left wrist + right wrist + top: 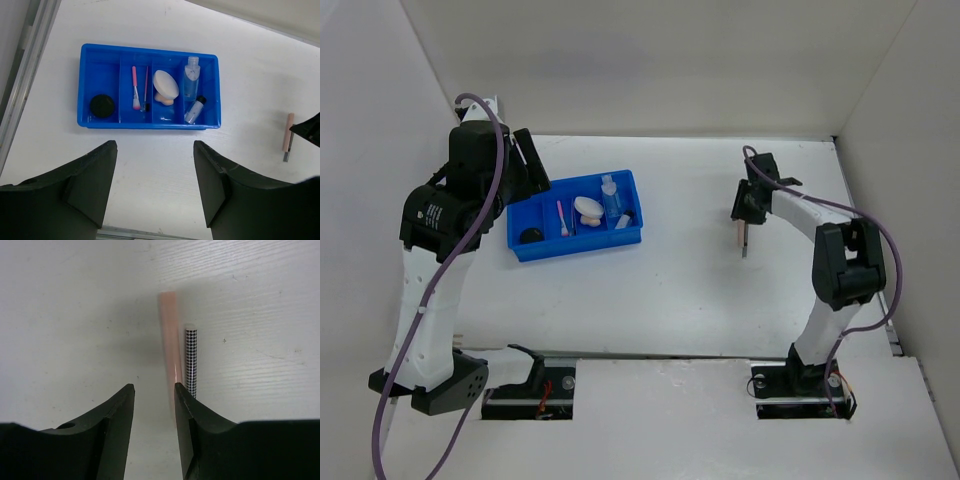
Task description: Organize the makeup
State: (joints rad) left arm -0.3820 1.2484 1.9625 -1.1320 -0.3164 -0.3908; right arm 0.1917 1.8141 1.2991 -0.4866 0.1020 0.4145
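Observation:
The blue tray (pixel 100 50) holds a black round jar (pixel 101 106), a pink-handled brush (pixel 135 95), a white puff (pixel 166 84) over a peach sponge (pixel 164 99), and two clear bottles (pixel 191 77). My left gripper (pixel 155 146) hangs open above the left end of the tray, with nothing in it. A beige stick (pixel 169 335) and a houndstooth pencil (pixel 191 360) lie side by side on the table. My right gripper (pixel 154 387) is low over them with its jaws apart. The stick runs along the inner edge of the right finger (pixel 187 410), and the pencil lies outside it.
The tray (pixel 620 240) sits left of centre, with my left gripper (pixel 530 160) raised above its left end. My right gripper (pixel 748 212) is on the right side of the table, over the stick (pixel 741 236). White walls close in the table at the back and sides.

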